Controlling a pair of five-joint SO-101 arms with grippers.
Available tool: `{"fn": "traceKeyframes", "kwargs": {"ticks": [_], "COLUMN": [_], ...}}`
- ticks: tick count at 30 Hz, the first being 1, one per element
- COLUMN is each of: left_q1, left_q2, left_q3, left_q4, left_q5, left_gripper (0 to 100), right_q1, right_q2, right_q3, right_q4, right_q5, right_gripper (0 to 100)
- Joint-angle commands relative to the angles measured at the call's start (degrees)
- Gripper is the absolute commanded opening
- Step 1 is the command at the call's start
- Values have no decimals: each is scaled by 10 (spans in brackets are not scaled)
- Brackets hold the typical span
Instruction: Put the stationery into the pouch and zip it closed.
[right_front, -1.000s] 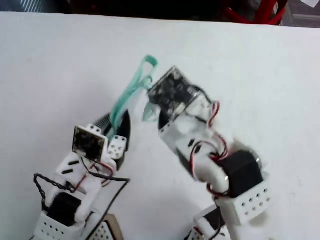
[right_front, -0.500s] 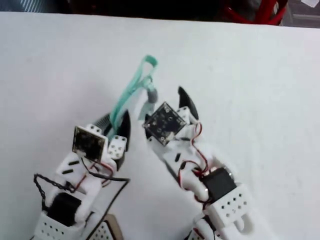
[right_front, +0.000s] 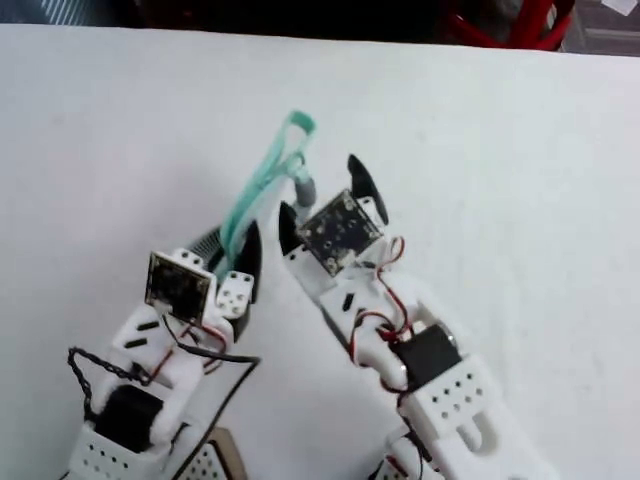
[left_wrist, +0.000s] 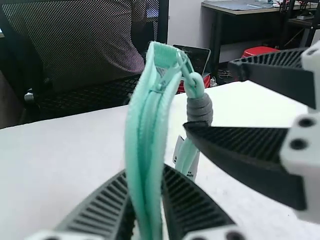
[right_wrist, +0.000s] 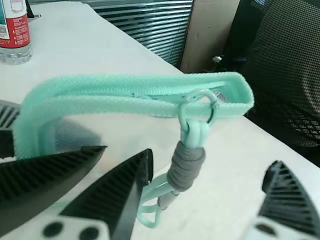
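A mint green pouch (right_front: 255, 190) stands on its edge on the white table (right_front: 500, 150). My left gripper (right_front: 240, 255) is shut on the pouch's near end, and the fabric is pinched between its fingers (left_wrist: 110, 210). The zip line runs along the pouch's top edge (right_wrist: 135, 92). A zipper pull (right_wrist: 187, 162) with a grey wrap hangs from a ring at the far end. My right gripper (right_front: 320, 190) is open, with the pull (right_front: 303, 188) between its spread fingers (right_wrist: 125, 185), apart from both. In the left wrist view the pull (left_wrist: 199, 107) hangs just above one right finger (left_wrist: 240, 147).
A bottle (right_wrist: 15, 30) stands on the table beyond the pouch. Mesh chairs (right_wrist: 280, 75) sit past the table's edge. A brown block (right_front: 225, 455) lies at the near edge by my left arm's base. The far and right parts of the table are open room.
My right arm drew back from over the pouch's far end, then edged forward with its fingers spread around the zipper pull. The left gripper and the pouch kept still.
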Motion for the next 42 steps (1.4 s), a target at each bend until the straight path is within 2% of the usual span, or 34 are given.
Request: {"fn": "traceKeyframes", "kwargs": {"ticks": [1,5,11,18,23,25,31,33,35,37,39,42], "left_q1": [-2,-3,-1,-5,-1,-1,-6,-6,-6,-6,-6,0], "left_q2": [7,7,7,7,7,7,7,7,7,7,7,7], "left_q3": [-18,-18,-18,-18,-17,-17,-18,-19,-18,-18,-19,-17], "left_q4": [5,5,5,5,5,5,4,4,5,5,1,-18], "left_q5": [11,11,11,11,11,11,10,10,19,79,113,81], "left_gripper": [23,23,23,23,23,23,28,73,164,248,263,263], "right_q1": [-4,-4,-2,5,15,15,15,14,15,15,15,12], "right_q2": [57,77,77,55,-22,-43,-58,-59,-59,-58,-58,-59], "right_q3": [-17,-33,-34,-36,-33,-33,-33,-33,-33,-33,-35,-35], "right_q4": [-41,-43,-29,-31,-9,5,18,19,19,20,33,44], "right_q5": [-5,-5,-2,-5,-5,-5,-5,-5,-5,-5,-5,-5], "right_gripper": [328,319,187,164,12,35,18,18,18,18,18,18]}}
